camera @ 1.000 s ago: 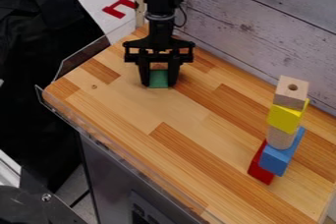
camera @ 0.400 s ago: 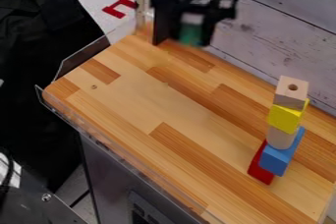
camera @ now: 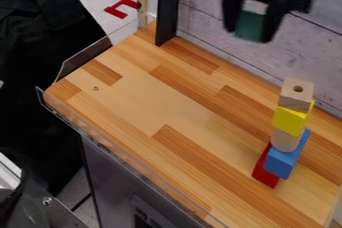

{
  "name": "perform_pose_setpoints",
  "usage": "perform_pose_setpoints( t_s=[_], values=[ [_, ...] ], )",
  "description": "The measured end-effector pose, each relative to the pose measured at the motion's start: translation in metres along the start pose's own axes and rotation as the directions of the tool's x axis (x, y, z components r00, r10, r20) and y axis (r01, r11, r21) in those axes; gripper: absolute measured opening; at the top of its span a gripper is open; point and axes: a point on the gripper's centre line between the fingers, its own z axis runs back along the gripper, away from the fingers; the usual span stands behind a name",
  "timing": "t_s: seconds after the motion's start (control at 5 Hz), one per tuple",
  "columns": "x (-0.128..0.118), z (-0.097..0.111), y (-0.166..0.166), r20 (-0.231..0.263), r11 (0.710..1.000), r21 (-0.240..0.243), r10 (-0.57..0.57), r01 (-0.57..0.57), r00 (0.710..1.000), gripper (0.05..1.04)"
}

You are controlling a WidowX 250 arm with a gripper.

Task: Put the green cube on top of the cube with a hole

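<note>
The claw (camera: 249, 34) is pinching the green cube (camera: 248, 26) between its two fingers. They are up in the air in front of the wall (camera: 230, 58), higher than the tabletop (camera: 133, 102). Near the tabletop's right end stands a tall tower. On its very top sits the cube with a hole (camera: 296, 92), and the hole faces up. Under it come a yellow block (camera: 290, 121), a round plain wood block (camera: 285, 140) and a blue block (camera: 283, 162). A red block (camera: 265, 172) is right by the blue one.
</note>
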Motion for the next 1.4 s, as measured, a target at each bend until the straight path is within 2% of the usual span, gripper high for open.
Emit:
perform_pose_setpoints(
  t_s=[0.4, 0.6, 1.2, 1.4],
  values=[
    [-0.014, 0.001, -0.033, -0.005, 0.995, 0.004, -0.097, 0.097, 0.995, 0.559],
    [-0.018, -0.003, -0.042, -0.021, 0.993, 0.031, -0.114, 0.115, 0.993, 0.558],
    [-0.032, -0.003, -0.058, -0.035, 0.99, 0.051, -0.127, 0.128, 0.991, 0.559],
    [-0.033, -0.013, -0.06, -0.067, 0.989, 0.066, -0.13, 0.135, 0.989, 0.558]
  ],
)
